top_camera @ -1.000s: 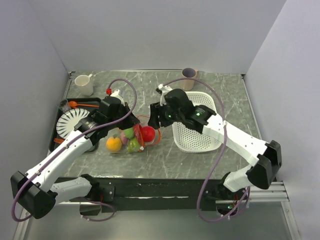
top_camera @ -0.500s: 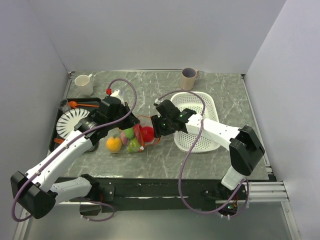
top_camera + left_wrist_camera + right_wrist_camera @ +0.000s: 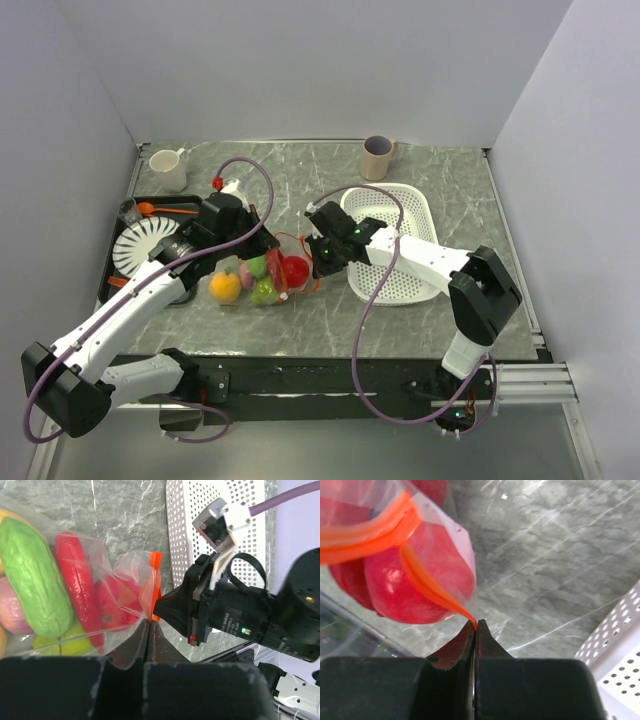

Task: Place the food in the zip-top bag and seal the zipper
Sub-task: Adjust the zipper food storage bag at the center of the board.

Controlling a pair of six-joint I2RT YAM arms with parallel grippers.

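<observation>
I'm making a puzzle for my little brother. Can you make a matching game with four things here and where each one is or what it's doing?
Things:
1. right gripper
2. white basket
3. tan cup
4. green vegetable

Places or states:
A. inside the zip-top bag
B. at the far edge of the table
C. shut on the orange zipper
D. beside the bag, on its right in the top view

Pairs: 1-C, 2-D, 3-B, 4-A
</observation>
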